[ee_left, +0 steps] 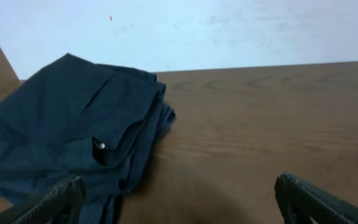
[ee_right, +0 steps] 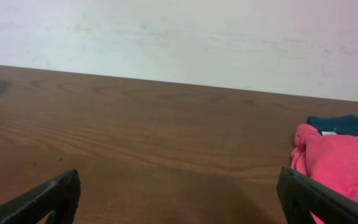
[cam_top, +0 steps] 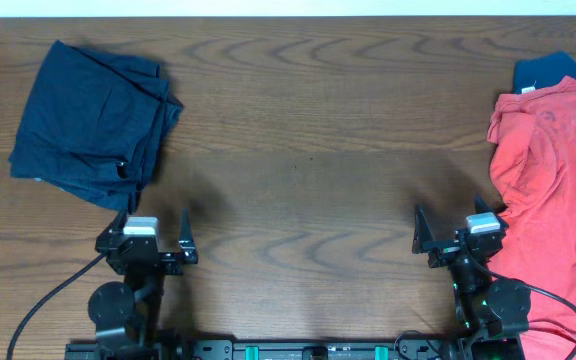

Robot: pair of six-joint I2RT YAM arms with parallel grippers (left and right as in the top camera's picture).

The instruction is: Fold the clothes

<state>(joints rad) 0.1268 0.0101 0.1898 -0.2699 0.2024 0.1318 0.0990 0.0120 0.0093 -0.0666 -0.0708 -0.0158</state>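
Navy shorts [cam_top: 93, 120] lie bunched in a loose fold at the far left of the table [cam_top: 308, 150]. Just below them the left gripper [cam_top: 151, 230] rests with its fingers spread apart, empty. The right gripper [cam_top: 455, 228] is likewise spread and empty beside the coral shirt [cam_top: 553, 170], which lies heaped over a blue garment [cam_top: 553, 68] at the right edge.

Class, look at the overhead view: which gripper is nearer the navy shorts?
Left. The left gripper sits open right by the near edge of the navy shorts. The right gripper, also open, is far across the table, beside the coral shirt.
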